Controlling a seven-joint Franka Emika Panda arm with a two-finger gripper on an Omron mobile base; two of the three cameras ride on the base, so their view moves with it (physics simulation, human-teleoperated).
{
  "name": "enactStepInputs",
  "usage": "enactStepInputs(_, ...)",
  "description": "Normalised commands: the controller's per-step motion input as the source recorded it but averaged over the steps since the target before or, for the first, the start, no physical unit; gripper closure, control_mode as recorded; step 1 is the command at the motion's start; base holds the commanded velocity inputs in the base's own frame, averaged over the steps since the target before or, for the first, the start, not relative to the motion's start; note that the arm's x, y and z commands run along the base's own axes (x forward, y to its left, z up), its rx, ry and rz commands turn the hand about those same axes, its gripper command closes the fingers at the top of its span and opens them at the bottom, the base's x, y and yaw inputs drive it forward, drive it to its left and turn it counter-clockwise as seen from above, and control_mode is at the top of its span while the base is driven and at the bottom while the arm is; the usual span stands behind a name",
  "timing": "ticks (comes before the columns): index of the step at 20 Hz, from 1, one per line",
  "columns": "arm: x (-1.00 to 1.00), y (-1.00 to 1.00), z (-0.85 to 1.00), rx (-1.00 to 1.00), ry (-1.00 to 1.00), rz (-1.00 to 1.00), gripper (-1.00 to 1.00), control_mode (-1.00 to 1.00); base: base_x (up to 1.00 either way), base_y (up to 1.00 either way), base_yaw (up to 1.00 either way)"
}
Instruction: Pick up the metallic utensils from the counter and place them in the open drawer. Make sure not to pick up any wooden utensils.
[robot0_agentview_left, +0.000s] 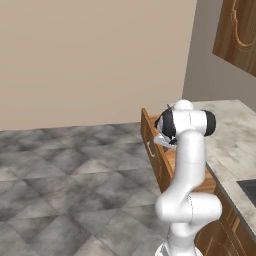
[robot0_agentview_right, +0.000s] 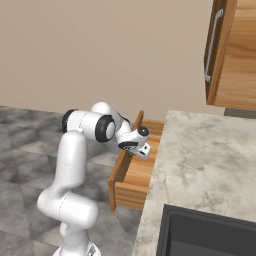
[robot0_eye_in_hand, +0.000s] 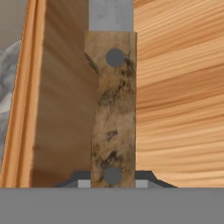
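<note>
The gripper (robot0_eye_in_hand: 113, 181) is closed on the knife (robot0_eye_in_hand: 113, 118) by its riveted brown handle, grey blade pointing away, held over the open drawer (robot0_agentview_right: 135, 175) at the worktop's (robot0_agentview_right: 210, 155) front edge. The knife looks stiff, light and slim; the handle grips best. The drawer's visible plank bottom is bare.

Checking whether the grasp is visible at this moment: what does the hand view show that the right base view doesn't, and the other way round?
Hand view: the knife, with a brown riveted handle and a grey blade, clamped between the tips of the tool over the plank bottom of the drawer. Right base view: the marbled counter, the dark sink, the wall cabinet, the tiled floor, and the arm reaching into the drawer from outside. Both: the open wooden drawer.
</note>
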Motion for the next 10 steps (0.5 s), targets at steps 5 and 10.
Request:
enactStepInputs(5,0.15,0.14,-0.33,0.0,-0.03,-0.04,1.0,-1.0,0.0,0.0,0.0)
enactStepInputs(10,0.09,0.09,-0.06,0.0,-0.02,-0.03,1.0,-1.0,0.0,0.0,0.0)
